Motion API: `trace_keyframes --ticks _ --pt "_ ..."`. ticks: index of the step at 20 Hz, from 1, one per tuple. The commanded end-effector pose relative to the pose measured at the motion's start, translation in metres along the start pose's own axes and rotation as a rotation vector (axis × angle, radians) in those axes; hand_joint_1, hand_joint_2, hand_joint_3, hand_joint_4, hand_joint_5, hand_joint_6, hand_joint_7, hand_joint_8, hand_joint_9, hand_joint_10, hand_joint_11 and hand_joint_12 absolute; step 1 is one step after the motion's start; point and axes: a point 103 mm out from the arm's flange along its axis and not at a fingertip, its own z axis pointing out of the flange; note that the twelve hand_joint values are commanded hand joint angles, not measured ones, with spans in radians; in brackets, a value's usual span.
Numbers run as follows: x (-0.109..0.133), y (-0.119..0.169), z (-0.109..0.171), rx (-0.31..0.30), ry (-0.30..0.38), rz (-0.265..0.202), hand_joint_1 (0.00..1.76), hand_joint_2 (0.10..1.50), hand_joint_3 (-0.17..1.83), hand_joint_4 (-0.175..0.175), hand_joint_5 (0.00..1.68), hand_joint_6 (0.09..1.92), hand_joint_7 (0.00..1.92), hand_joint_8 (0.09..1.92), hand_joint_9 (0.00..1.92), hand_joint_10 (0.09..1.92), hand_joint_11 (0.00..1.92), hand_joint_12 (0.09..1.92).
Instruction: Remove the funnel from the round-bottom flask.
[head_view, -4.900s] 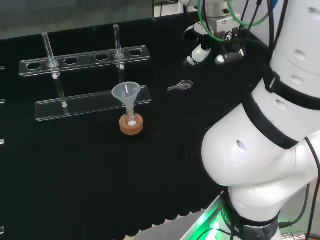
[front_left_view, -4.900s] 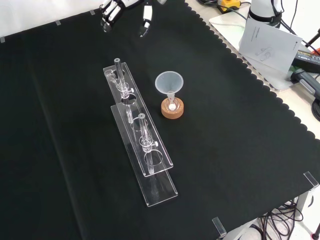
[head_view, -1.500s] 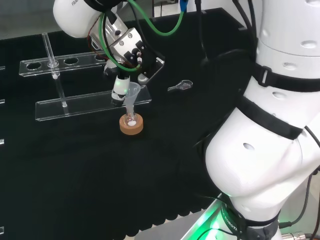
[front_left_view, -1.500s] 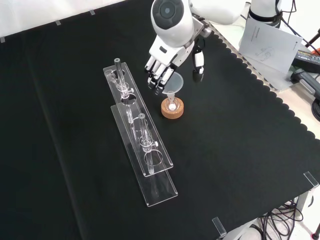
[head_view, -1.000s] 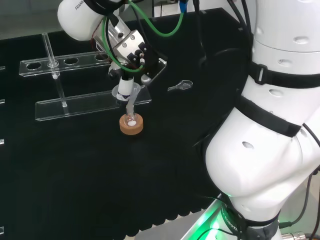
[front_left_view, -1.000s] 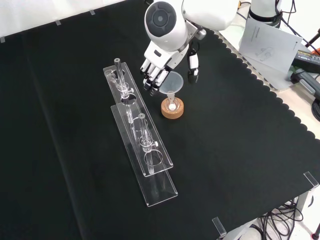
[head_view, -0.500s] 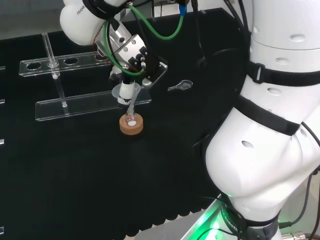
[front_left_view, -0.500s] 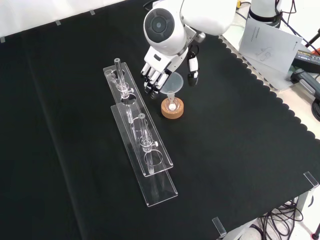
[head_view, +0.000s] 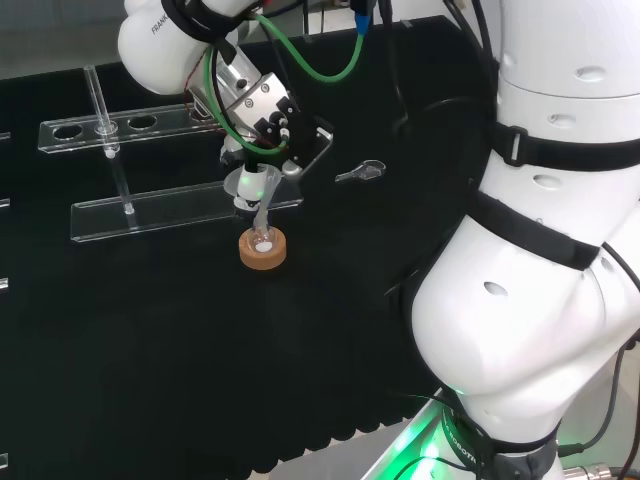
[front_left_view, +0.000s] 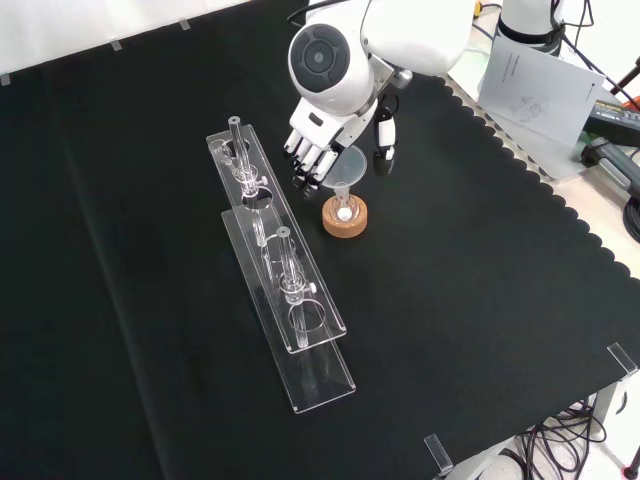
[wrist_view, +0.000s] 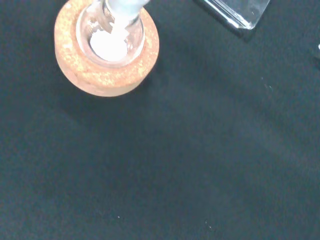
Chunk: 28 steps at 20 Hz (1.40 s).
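At bench centre you're working w/ the hand set around the funnel, which is sitting stem-down in the flask on its cork ring. Front view: fingers are hanging curled on the funnel cone's left, thumb on its right, so the cone is lying between them, just below the palm. Whether they're actually touching the rim, can't tell; looks like a still wide-open hand, not a sure hold yet. Head view: the hand is sitting directly over the funnel, and the stem is running down, slightly tilted, into the flask neck. That axis is what counts: near-vertical, so I'd judge you're needing a straight lift along it, no sideways pull, or the flask may tip off the ring. Wrist view: cork ring w/ white powder in the flask. Test-tube rack is standing close on the fingers' side in front view, so I'd keep clear of it.
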Motion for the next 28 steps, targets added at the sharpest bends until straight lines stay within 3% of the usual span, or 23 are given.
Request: trace_keyframes --ticks 1,4,8,11,16,28 --pt "-0.006 0.001 0.009 -0.002 -0.016 0.015 0.57 0.80 0.19 0.020 0.28 0.09 0.17 0.61 0.45 0.65 0.30 1.40" --pt "-0.001 0.001 0.006 0.002 -0.024 0.028 0.58 0.81 0.20 0.017 0.30 0.09 0.19 0.62 0.46 0.65 0.31 1.39" --pt "-0.006 -0.002 0.007 -0.052 -0.028 0.052 0.58 0.81 0.23 0.009 0.35 0.09 0.25 0.63 0.57 0.61 0.35 1.37" --pt "-0.009 -0.007 0.006 -0.118 -0.051 0.086 0.58 0.84 0.28 -0.007 0.47 0.09 0.45 0.64 0.84 0.54 0.46 1.31" --pt "-0.013 -0.013 0.003 -0.151 -0.060 0.103 0.62 0.87 0.34 -0.018 0.64 0.09 0.69 0.63 1.14 0.47 0.61 1.24" --pt "-0.011 -0.029 -0.011 -0.163 -0.064 0.115 0.67 0.89 0.38 -0.028 0.71 0.22 0.83 0.63 1.31 0.41 0.72 1.15"
